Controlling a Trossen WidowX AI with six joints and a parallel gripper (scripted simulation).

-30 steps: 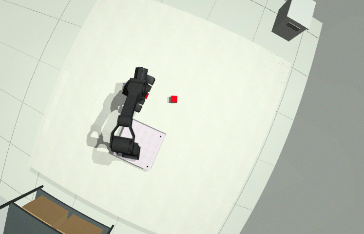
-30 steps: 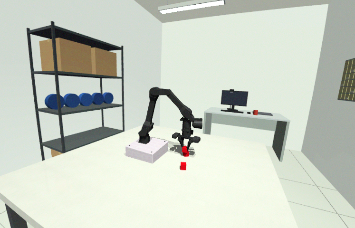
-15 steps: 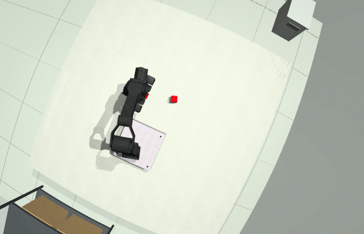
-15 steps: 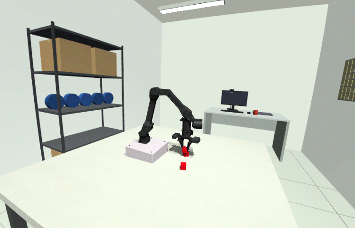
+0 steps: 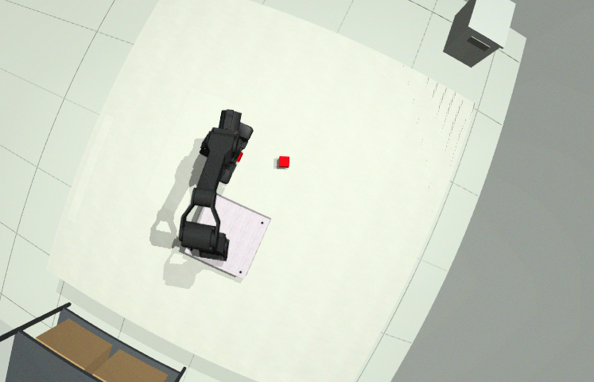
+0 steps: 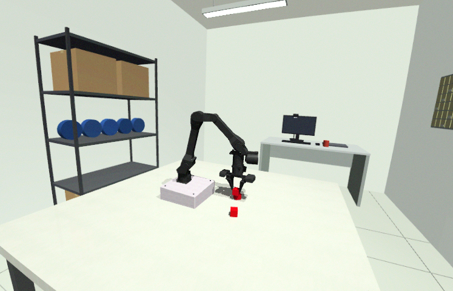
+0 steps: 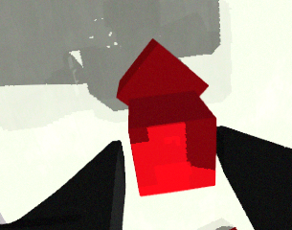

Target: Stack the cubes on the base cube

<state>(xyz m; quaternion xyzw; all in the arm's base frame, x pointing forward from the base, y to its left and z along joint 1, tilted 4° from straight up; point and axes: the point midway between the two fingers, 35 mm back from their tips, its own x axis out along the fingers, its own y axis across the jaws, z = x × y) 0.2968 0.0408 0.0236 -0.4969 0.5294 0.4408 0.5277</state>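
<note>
The base cube (image 6: 238, 197) (image 7: 160, 74) is red and stands on the table, turned about 45 degrees to the cube above it. One loose red cube (image 6: 235, 191) (image 7: 171, 158) sits over a corner of the base cube and looks level; their contact is hidden. My gripper (image 6: 236, 191) (image 7: 168, 143) points down around this upper cube. It is open, with a visible gap between the left finger and the cube; the right finger is very near or touching it. The other loose red cube (image 5: 284, 161) (image 6: 233, 211) lies apart on the table, and its edge shows at the bottom of the wrist view.
The pale box (image 5: 243, 236) (image 6: 178, 197) under the arm's base stands beside the cubes. The arm and its shadow hide part of the table (image 5: 338, 236) (image 6: 185, 245) in the top view. A shelf rack and a desk stand beyond the table.
</note>
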